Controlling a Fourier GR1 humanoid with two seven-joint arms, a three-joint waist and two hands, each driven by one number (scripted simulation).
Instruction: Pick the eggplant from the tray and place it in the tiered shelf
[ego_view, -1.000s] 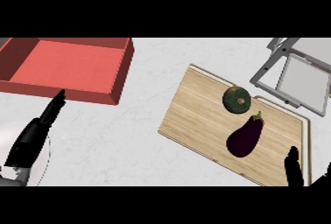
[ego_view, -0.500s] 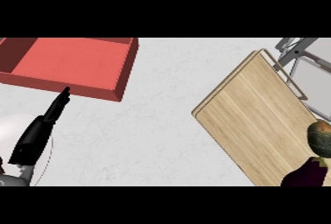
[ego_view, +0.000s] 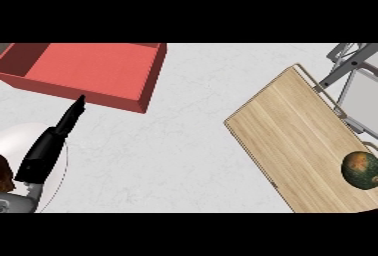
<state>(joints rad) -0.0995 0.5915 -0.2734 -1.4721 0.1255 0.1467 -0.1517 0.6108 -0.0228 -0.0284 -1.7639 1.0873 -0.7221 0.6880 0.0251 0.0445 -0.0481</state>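
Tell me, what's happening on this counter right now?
Nothing is being held. The left robot hand shows at the lower left with straight fingers, pointing toward the red bin. A wooden tray at the right carries a round greenish-brown vegetable, beside the grey tiered shelf. No eggplant or right hand is in sight.

Eggplant nowhere in head view. Wooden tray (ego_view: 295, 145) cut off at right and lower edges; far corner out of sight. Round green-orange item (ego_view: 362, 170) on tray clipped by right edge; a squash. Grey tiered shelf (ego_view: 353, 65) only partly in frame at upper right, legs and one pale panel visible, tiers not distinguishable. Red bin (ego_view: 88, 70) truncated at top and left. Left hand (ego_view: 52, 142) seen edge-on, fingers straight, thumb hidden. White plate (ego_view: 22, 145) beneath forearm, cut by left edge. Brown object (ego_view: 6, 175) at left edge, identity unclear.
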